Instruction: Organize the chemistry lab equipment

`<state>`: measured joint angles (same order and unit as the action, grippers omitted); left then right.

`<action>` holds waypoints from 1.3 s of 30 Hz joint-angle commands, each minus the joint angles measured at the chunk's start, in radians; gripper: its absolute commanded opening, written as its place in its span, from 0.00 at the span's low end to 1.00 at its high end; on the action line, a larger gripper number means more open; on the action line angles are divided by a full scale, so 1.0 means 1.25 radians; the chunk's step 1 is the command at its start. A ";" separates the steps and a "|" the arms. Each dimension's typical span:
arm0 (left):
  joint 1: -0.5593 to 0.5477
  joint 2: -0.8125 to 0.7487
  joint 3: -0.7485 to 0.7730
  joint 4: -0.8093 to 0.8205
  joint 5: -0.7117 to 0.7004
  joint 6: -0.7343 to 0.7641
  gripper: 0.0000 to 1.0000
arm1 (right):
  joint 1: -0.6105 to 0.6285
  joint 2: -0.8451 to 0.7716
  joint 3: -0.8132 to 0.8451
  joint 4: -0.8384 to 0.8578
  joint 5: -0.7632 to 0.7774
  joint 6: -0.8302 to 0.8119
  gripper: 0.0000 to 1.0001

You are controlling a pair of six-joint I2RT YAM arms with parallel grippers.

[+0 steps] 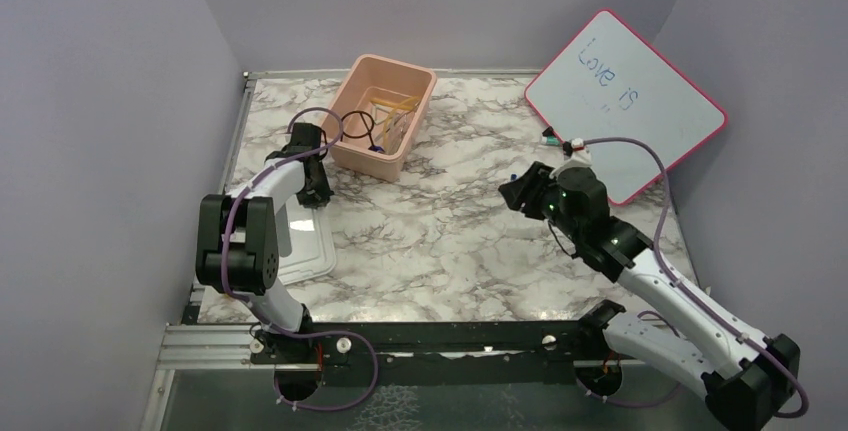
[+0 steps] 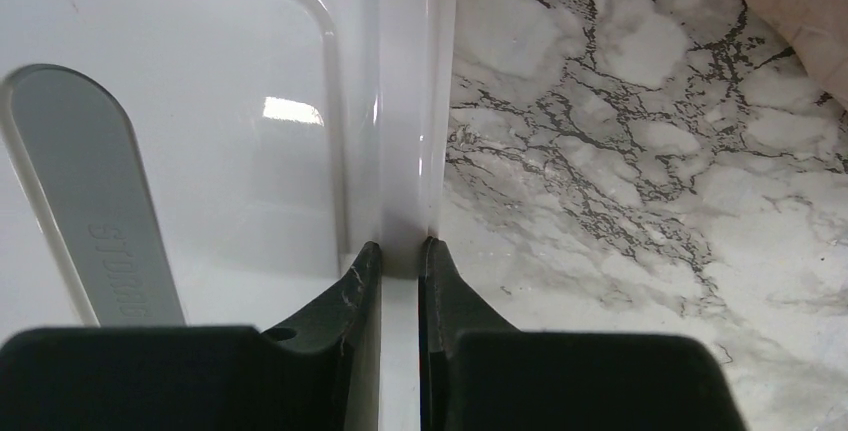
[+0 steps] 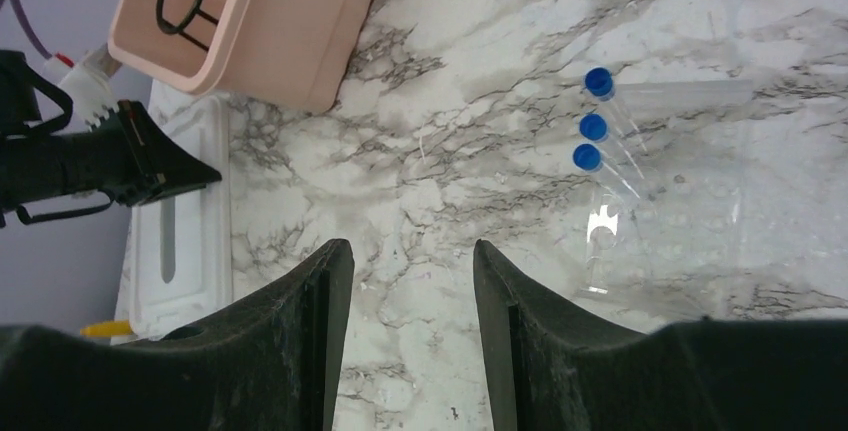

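Now | left gripper point(image 2: 400, 249) low, pinching white lid point(image 2: 290, 201) rim | right gripper point(image 3: 410, 251) raised over table point(image 3: 480, 141), jaws apart, empty

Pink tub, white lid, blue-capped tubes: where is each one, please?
pink tub point(image 1: 366, 162), top view, near outer wall.
white lid point(image 2: 250, 201), left wrist view, flat top panel.
blue-capped tubes point(image 3: 593, 128), right wrist view, middle tube's cap.

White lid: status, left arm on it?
Left gripper clamped on white lid rim. Right gripper open, empty, above table. Three blue-capped tubes lying there; pink tub uncovered. Nothing blocking.
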<state>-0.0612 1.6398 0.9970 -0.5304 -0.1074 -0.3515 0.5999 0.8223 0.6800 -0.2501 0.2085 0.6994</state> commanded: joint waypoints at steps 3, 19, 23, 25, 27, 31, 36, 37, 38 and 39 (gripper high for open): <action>-0.005 -0.084 0.030 0.015 -0.016 0.044 0.01 | -0.004 0.132 0.084 0.084 -0.192 -0.062 0.53; -0.006 -0.349 -0.046 0.058 0.084 -0.041 0.00 | 0.255 0.496 0.298 0.233 -0.231 -0.091 0.69; -0.005 -0.411 -0.063 0.068 0.144 -0.075 0.00 | 0.316 0.623 0.382 0.280 -0.239 -0.091 0.70; -0.006 -0.441 -0.066 0.072 0.175 -0.088 0.00 | 0.336 0.684 0.423 0.310 -0.254 -0.084 0.70; -0.007 -0.461 -0.064 0.066 0.187 -0.090 0.00 | 0.341 0.738 0.459 0.340 -0.261 -0.062 0.70; -0.028 -0.485 -0.059 0.042 0.167 -0.094 0.00 | 0.346 0.809 0.506 0.385 -0.258 -0.044 0.70; -0.053 -0.508 -0.049 0.023 0.160 -0.096 0.00 | 0.355 0.875 0.581 0.383 -0.301 -0.065 0.70; -0.057 -0.512 -0.045 0.019 0.160 -0.097 0.00 | 0.357 0.886 0.590 0.384 -0.310 -0.068 0.69; -0.059 -0.515 -0.041 0.015 0.159 -0.098 0.00 | 0.358 0.898 0.599 0.387 -0.326 -0.068 0.69; -0.063 -0.518 -0.037 0.011 0.158 -0.097 0.00 | 0.358 0.908 0.607 0.387 -0.342 -0.065 0.68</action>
<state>-0.1230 1.0306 0.9134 -0.5110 0.0799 -0.4671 1.0325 1.9118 1.3773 0.1768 -0.1349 0.6273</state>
